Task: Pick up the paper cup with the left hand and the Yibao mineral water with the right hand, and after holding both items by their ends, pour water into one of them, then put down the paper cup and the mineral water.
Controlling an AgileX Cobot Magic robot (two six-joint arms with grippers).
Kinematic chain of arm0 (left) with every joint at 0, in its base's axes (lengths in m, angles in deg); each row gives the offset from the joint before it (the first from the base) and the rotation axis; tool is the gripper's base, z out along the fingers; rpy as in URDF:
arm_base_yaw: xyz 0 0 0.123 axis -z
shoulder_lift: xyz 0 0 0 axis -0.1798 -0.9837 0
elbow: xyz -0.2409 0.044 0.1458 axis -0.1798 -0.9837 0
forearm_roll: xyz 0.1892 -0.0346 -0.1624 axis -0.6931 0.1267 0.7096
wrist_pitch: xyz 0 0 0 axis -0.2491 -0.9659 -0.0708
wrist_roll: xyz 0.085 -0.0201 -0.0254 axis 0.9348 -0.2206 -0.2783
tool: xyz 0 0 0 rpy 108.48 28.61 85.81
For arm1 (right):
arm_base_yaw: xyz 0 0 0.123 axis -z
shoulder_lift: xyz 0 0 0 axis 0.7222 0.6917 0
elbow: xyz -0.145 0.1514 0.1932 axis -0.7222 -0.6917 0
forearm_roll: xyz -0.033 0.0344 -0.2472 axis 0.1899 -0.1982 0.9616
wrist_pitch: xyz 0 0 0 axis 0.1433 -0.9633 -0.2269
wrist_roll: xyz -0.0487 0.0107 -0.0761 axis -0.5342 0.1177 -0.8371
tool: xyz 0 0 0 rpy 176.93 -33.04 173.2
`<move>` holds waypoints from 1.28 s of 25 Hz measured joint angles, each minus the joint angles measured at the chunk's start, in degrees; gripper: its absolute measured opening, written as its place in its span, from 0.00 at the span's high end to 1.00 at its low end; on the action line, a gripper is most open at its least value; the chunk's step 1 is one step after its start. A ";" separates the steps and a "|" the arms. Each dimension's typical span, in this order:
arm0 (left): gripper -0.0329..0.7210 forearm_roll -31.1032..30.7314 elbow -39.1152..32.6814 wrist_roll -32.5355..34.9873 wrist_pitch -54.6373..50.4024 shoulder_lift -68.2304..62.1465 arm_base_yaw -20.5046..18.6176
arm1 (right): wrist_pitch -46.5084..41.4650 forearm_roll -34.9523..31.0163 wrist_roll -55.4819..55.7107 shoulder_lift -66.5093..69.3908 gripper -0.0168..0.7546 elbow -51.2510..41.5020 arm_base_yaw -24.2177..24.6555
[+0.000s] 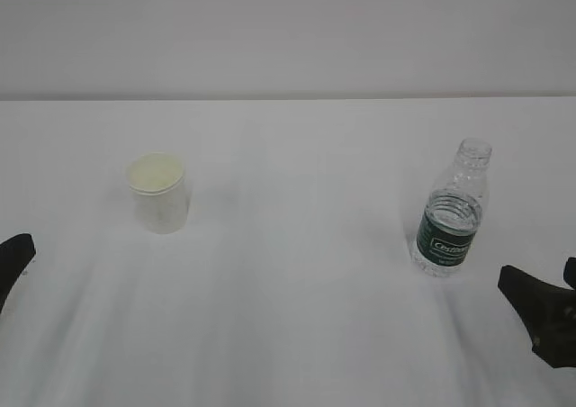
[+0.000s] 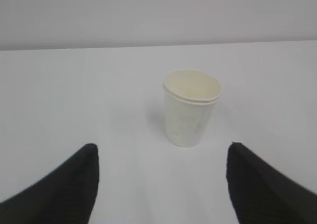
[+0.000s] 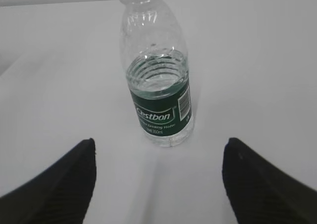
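Exterior view: left gripper (image 2: pixel 161 184) low at left table edge, fingers spread wide, empty; right gripper (image 3: pixel 157 182) likewise at right. Paper cup (image 1: pixel 159 192) upright, white, cream inside, left. Yibao mineral water (image 1: pixel 450 211) upright, uncapped, green label, right.

The paper cup (image 1: pixel 159 194) is showing white outside and cream within, the Yibao mineral water (image 1: pixel 450 211) is showing clear ribbed plastic with a dark green band lettered in white, the counter (image 1: pixel 297 290) is looking plain white, and both claws are appearing black.
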 joint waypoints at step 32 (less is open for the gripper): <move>0.20 -4.04 0.00 0.00 -0.83 0.00 0.00 | 18.27 0.88 -6.39 20.09 0.17 0.00 0.00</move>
